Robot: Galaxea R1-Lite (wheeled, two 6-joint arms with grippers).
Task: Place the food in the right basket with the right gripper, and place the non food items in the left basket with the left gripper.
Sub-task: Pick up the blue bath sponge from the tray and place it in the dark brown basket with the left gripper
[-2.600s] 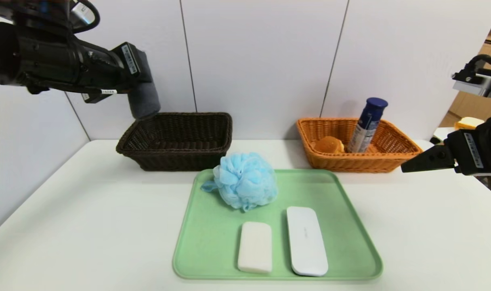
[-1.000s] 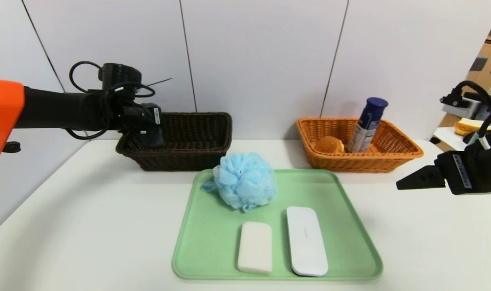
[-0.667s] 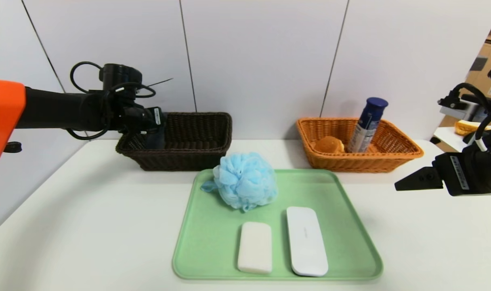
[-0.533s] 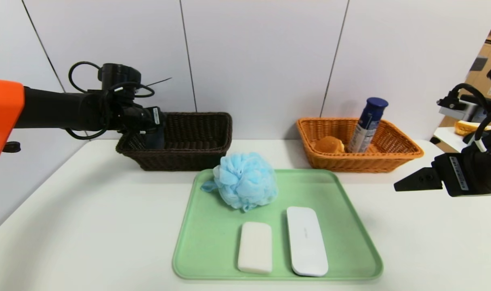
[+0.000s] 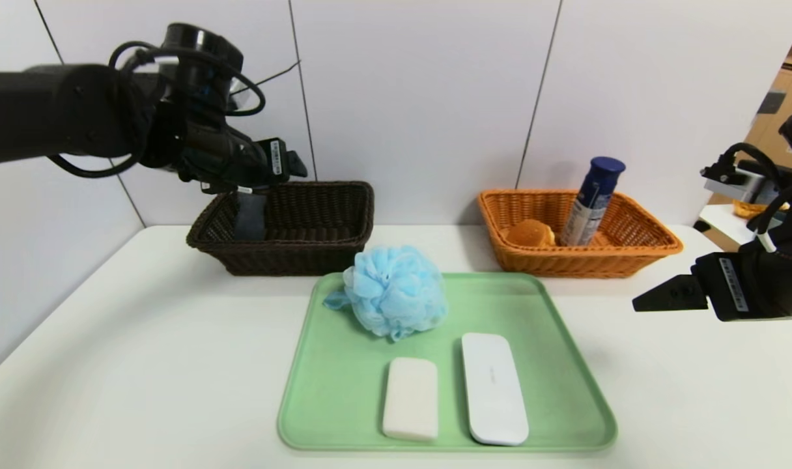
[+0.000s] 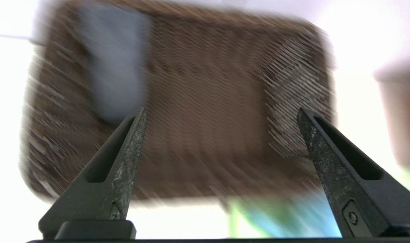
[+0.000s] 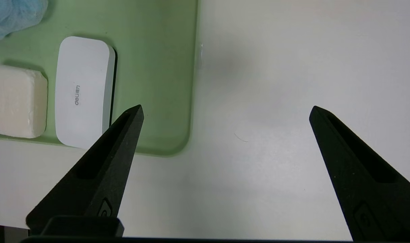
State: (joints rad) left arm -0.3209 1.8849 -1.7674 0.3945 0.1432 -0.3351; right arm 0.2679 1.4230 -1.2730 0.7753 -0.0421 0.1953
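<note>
White counter, white wall: above the dark basket [image 5: 285, 225] the left gripper [image 5: 275, 170] has risen, jaws spread and empty, the towel [image 5: 249, 218] dropped inside. Pouf [image 5: 396, 290], soap [image 5: 410, 398] and case [image 5: 495, 387] wait on the tray [image 5: 565, 365] (bun [image 5: 529, 232] already in the orange basket [image 5: 630, 254]). Right gripper [image 5: 663, 303] hovers spread beside the tray.

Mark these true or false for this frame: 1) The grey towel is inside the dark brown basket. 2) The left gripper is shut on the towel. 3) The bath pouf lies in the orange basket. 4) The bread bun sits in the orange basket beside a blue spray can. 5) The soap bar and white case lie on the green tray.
1) True: the grey towel stands inside the dark brown basket.
2) False: the left gripper is open above the basket, holding nothing.
3) False: the bath pouf is on the green tray.
4) True: bread bun, blue spray can, orange basket.
5) True: soap bar, white case.
</note>
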